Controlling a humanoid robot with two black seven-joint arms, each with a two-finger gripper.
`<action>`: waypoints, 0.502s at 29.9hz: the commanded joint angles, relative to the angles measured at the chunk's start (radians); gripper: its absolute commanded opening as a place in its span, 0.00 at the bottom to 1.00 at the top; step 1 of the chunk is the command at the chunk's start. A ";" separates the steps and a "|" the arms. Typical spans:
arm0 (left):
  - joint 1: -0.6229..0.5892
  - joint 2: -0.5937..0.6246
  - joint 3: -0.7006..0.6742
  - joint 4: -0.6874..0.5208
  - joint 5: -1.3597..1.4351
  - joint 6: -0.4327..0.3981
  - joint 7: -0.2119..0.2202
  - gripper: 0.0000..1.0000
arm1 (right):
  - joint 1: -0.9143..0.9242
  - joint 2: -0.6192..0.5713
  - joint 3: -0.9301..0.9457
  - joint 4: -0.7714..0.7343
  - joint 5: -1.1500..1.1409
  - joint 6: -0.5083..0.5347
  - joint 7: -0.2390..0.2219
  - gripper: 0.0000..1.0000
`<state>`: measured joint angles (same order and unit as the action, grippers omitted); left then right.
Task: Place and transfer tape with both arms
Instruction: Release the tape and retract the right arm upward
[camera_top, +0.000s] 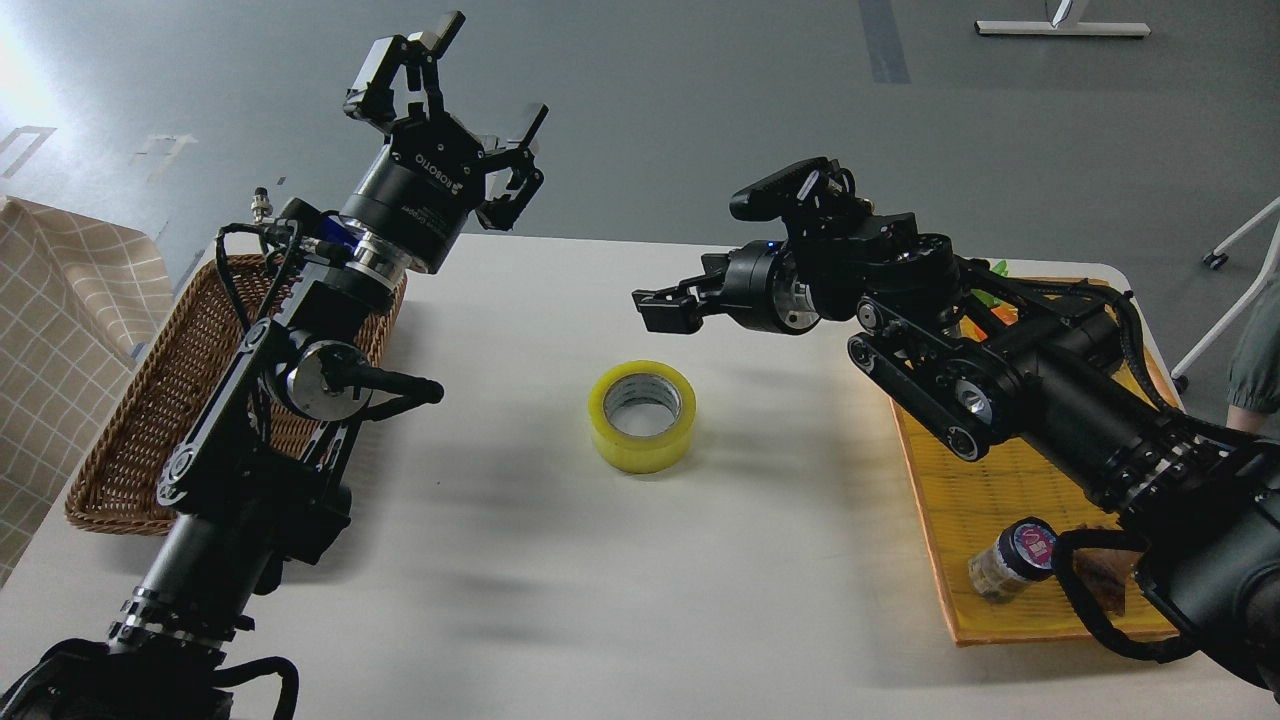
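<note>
The yellow tape roll (642, 416) lies flat on the white table (560, 580), core hole facing up, with nothing touching it. My right gripper (656, 308) hovers above and slightly behind the roll, pointing left, its fingers slightly apart and empty. My left gripper (470, 75) is raised high over the table's far left edge, pointing up and away, fingers spread wide and empty. It is well to the left of the tape and far from it.
A brown wicker basket (120, 420) sits at the left, partly under my left arm. A yellow tray (1000, 500) at the right holds a small dark-lidded jar (1015, 562); my right arm crosses over it. A checked cloth (60, 320) hangs at far left.
</note>
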<state>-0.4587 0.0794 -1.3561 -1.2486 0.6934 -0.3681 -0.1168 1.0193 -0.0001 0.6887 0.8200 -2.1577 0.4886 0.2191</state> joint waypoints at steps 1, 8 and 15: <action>0.002 0.003 -0.001 0.000 -0.002 -0.003 0.000 0.98 | -0.005 0.000 0.144 0.088 0.006 0.000 0.002 0.99; -0.002 0.003 -0.001 0.003 -0.002 0.006 -0.004 0.98 | -0.083 -0.116 0.284 0.228 0.051 0.000 0.003 0.99; 0.002 0.014 0.018 0.005 0.005 0.006 0.005 0.98 | -0.276 -0.218 0.483 0.424 0.283 0.000 0.002 1.00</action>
<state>-0.4596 0.0884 -1.3520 -1.2453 0.6923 -0.3620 -0.1209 0.8310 -0.1704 1.0816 1.1446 -1.9893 0.4886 0.2220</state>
